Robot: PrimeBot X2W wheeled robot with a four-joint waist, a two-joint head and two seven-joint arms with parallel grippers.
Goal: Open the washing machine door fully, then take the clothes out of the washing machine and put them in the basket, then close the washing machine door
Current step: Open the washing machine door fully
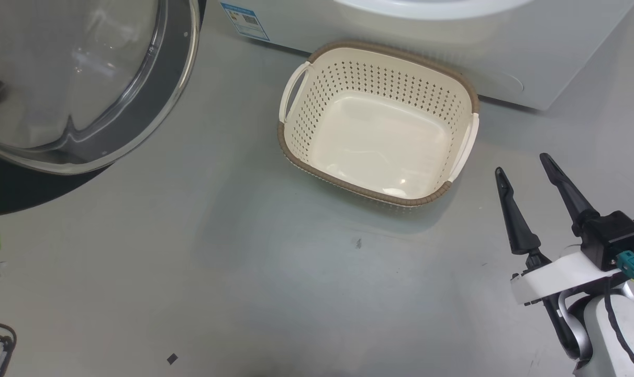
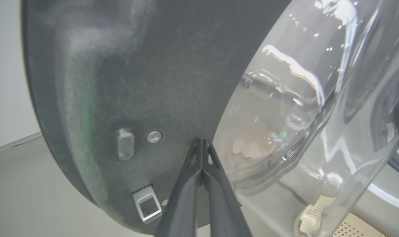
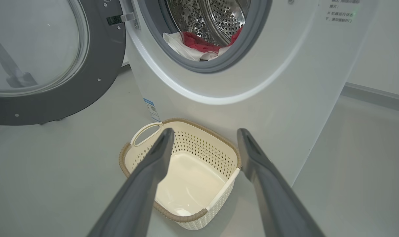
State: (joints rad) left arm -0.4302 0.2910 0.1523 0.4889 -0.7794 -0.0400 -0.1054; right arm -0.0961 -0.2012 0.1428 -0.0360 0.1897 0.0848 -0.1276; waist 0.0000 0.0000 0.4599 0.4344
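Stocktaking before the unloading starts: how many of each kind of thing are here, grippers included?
washing machine: 1
washing machine door: 1
basket: 1
clothes: 1 red-and-white heap; single garments cannot be counted
grippers: 2 (left gripper, right gripper)
Total: 6

Left gripper [image 2: 202,143] was pinched tight, fingers [image 2: 186,191] pressed flat together. Right gripper [image 1: 522,163] stood wide open, fingers splayed and pointing ahead, white wrist [image 1: 557,275] low beneath.
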